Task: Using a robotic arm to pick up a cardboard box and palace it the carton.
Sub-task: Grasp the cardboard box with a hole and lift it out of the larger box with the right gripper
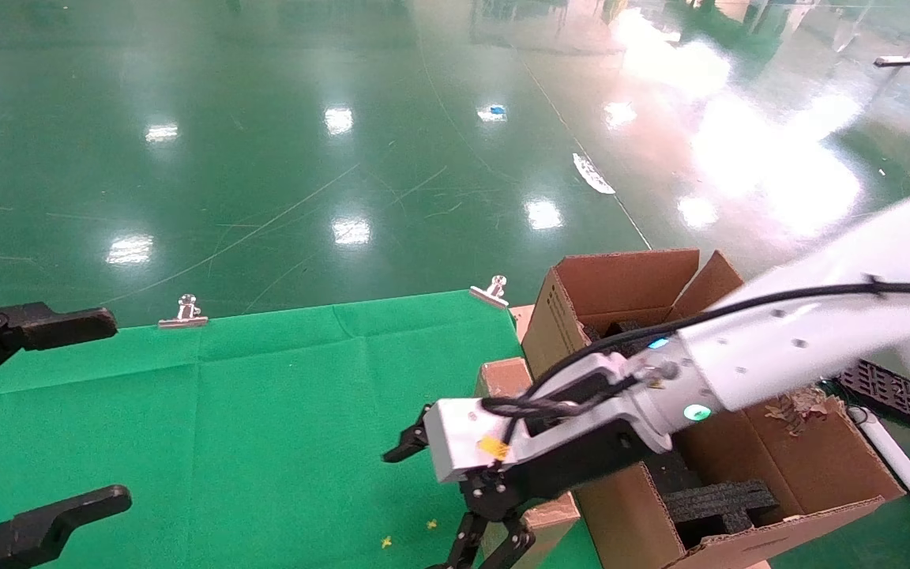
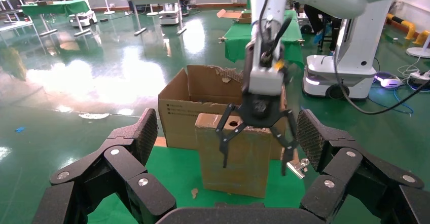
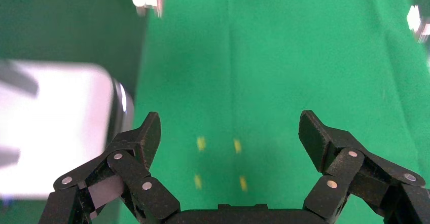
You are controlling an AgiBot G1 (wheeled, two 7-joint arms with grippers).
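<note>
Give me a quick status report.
Right gripper open, hovering at the cardboard box. Left gripper open, parked over the green cloth. Box upright beside the carton. Nothing blocking.

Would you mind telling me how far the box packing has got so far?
Nothing is packed yet: the small cardboard box stands on the green cloth beside the carton. In hand: the right gripper hangs open by the box's top, gripping nothing. Left: grasp, lift, place in carton. The left gripper waits open, aside.
</note>
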